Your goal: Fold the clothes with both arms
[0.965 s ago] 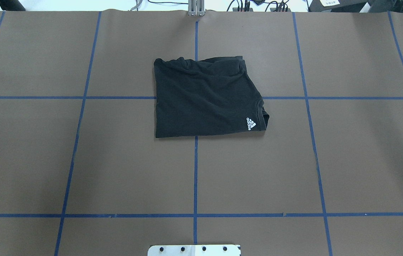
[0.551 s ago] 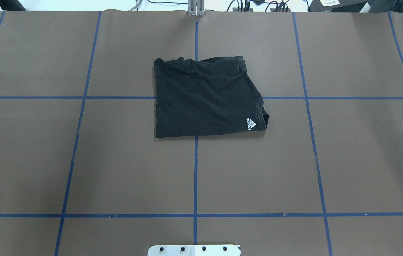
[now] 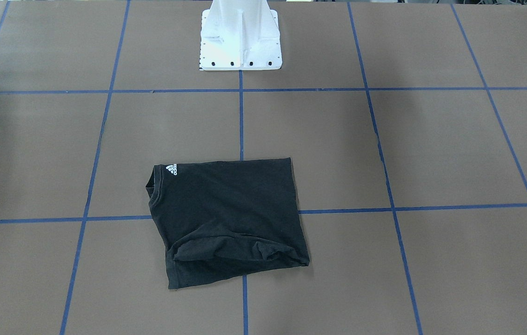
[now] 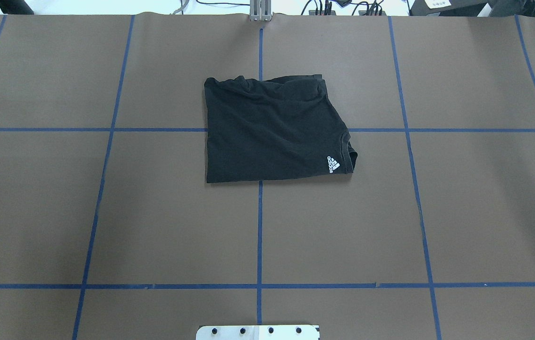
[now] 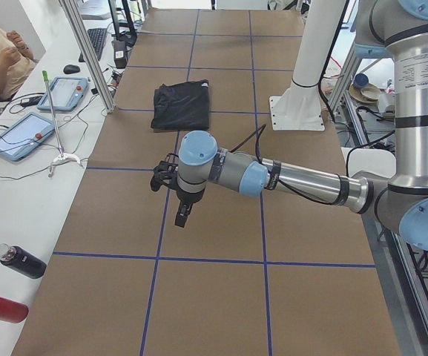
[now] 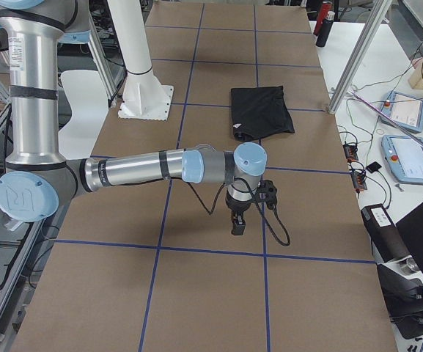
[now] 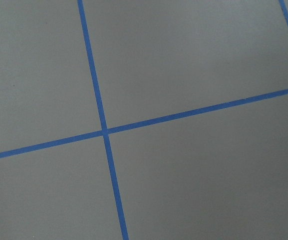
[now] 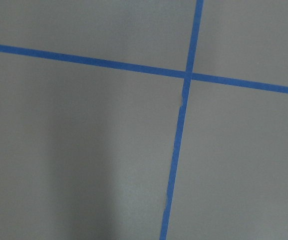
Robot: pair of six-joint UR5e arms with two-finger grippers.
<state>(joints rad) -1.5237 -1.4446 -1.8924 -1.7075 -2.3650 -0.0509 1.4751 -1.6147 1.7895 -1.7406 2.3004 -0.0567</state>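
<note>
Lying folded into a compact rectangle near the middle of the table point(image 4: 106, 212), white logo point(image 4: 333, 165) up, the black T-shirt point(image 4: 272, 132) looks essentially finished, though its far edge is rumpled. The left gripper point(image 5: 183, 215) and right gripper point(image 6: 237, 222) hang well apart from it; whether their fingers are spread cannot be told

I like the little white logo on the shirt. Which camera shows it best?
Overhead exterior: the logo looks clearest there, on the T-shirt. Front-facing shows it slightly smaller; the side views are too far away; the wrist cameras see only table.
</note>
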